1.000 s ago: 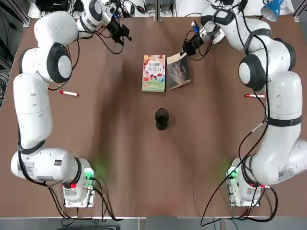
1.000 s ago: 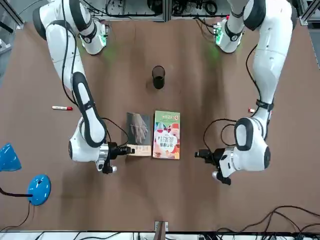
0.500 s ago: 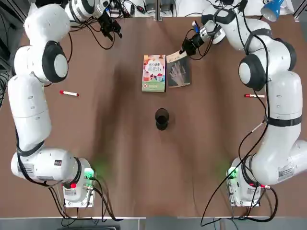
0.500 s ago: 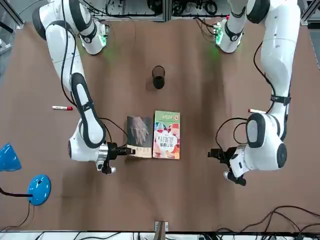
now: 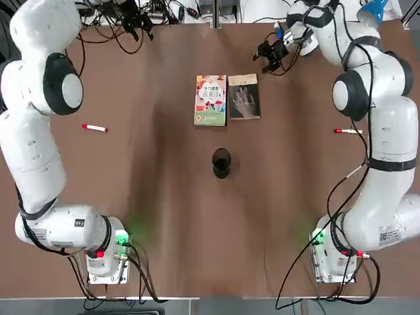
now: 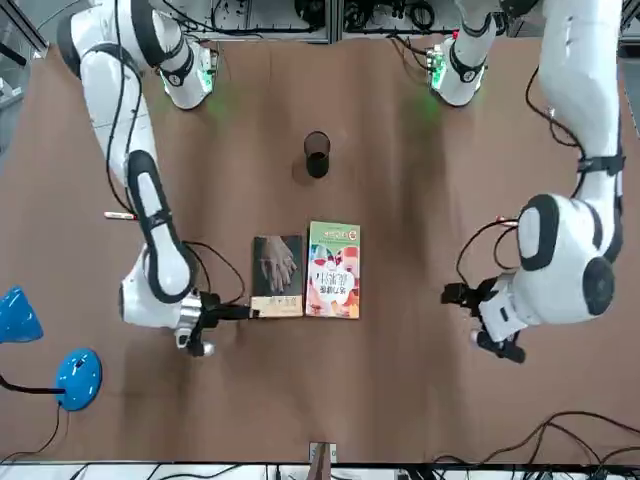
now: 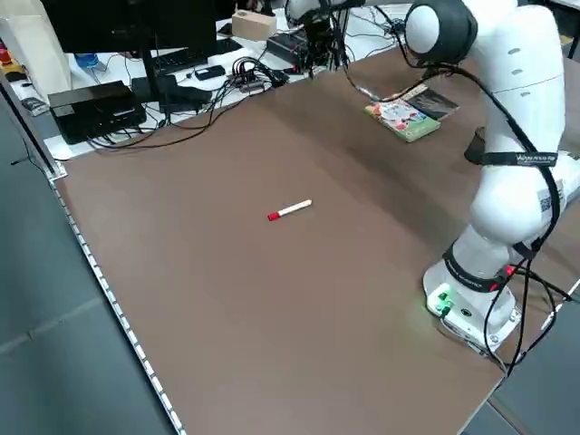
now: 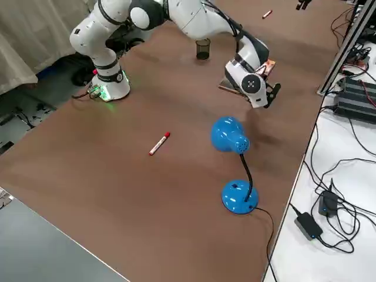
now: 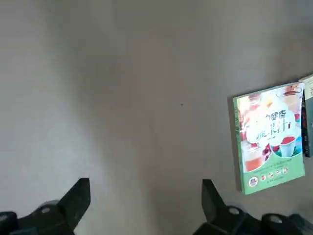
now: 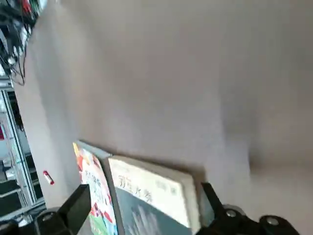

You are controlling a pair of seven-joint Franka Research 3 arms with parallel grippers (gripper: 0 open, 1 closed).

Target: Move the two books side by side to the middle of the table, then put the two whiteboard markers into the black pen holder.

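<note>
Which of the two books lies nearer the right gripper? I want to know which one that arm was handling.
The dark grey-green book showing a pale hand: it lies on the right gripper's side, while the colourful green book lies beyond it.

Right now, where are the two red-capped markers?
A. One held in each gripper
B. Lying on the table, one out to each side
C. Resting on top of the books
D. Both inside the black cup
B: one marker lies on the table at the left, the other marker at the right, far from the cup.
</note>
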